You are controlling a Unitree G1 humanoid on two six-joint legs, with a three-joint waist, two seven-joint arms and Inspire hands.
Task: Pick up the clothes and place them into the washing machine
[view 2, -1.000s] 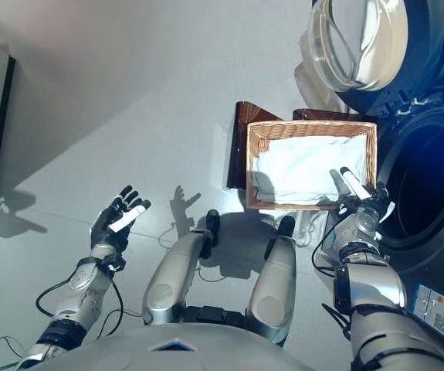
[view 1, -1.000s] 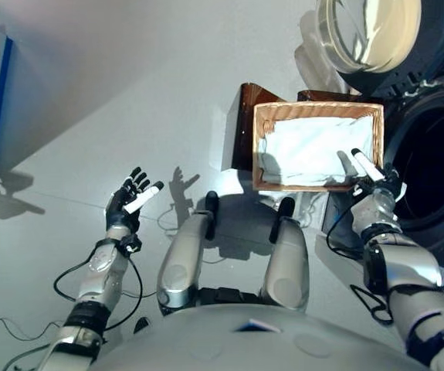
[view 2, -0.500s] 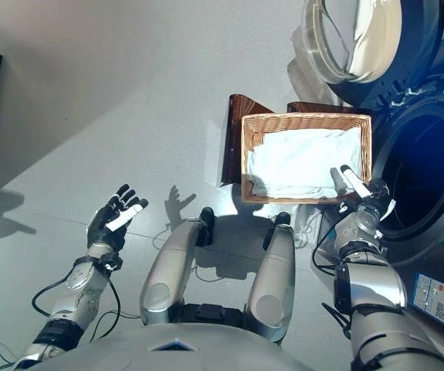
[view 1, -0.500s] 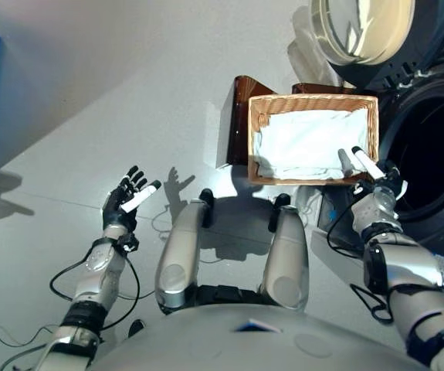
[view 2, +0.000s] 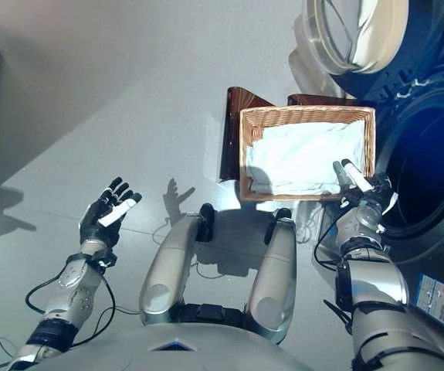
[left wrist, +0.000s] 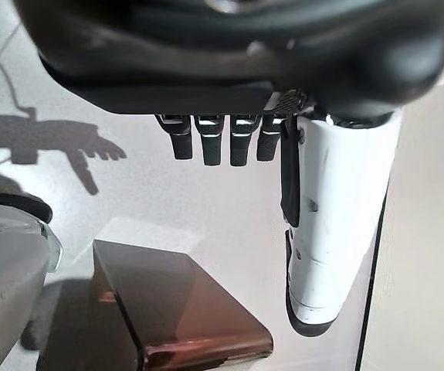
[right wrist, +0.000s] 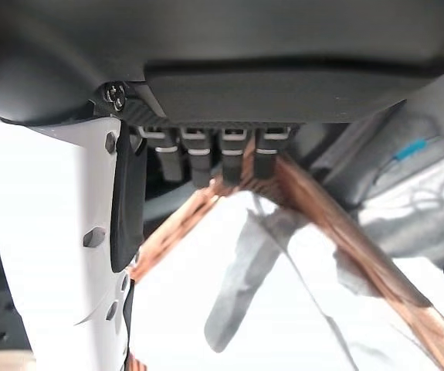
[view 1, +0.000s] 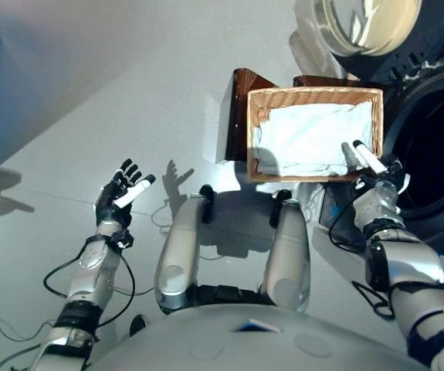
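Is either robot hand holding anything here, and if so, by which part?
Nothing is held. The left robot hand is open over the floor; the right robot hand is open at the basket's corner, above the cloth.

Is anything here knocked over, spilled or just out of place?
Nothing stands out. The white clothes lie inside the wicker basket, which sits level beside the washing machine, whose door is open. The right hand is at the basket's corner; the left hand is open over bare floor.

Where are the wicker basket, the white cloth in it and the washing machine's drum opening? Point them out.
wicker basket (view 1: 314, 94): left eye view, far rim.
white cloth (view 1: 306, 139): left eye view, middle of the cloth.
washing machine's drum opening (view 2: 430, 170): right eye view, dark inside.
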